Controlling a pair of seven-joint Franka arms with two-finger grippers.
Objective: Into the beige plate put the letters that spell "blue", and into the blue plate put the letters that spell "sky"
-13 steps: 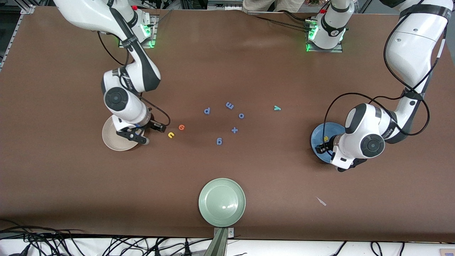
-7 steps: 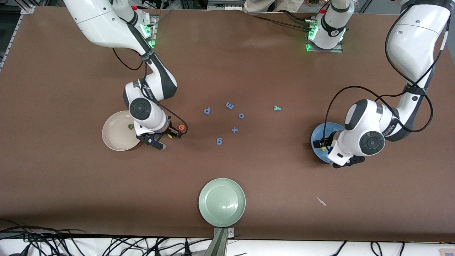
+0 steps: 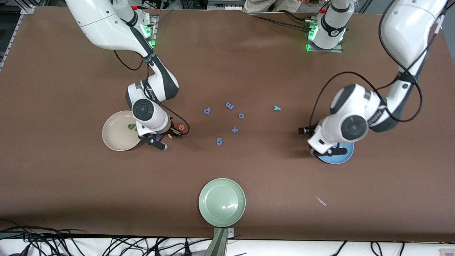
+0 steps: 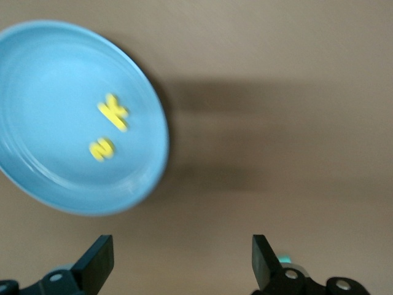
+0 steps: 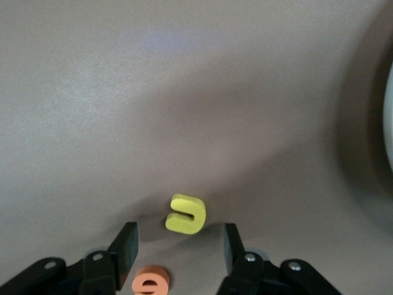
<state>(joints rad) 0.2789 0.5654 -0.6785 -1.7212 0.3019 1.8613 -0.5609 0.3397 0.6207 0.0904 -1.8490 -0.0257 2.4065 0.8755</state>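
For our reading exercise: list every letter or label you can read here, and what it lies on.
"k", "s": blue plate.
"u", "e": table, by right gripper.
"y": table.
"+", "o": table, blue.
Unreadable: other blue letters, arm print.

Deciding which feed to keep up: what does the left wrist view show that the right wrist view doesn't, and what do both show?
Left wrist only: the blue plate holding yellow "k" and yellow "s", with the open left gripper over bare table beside the plate.
Right wrist only: the yellow "u" lying between the open fingers of the right gripper, the orange "e" beside it.
Both: the brown table and open fingers.
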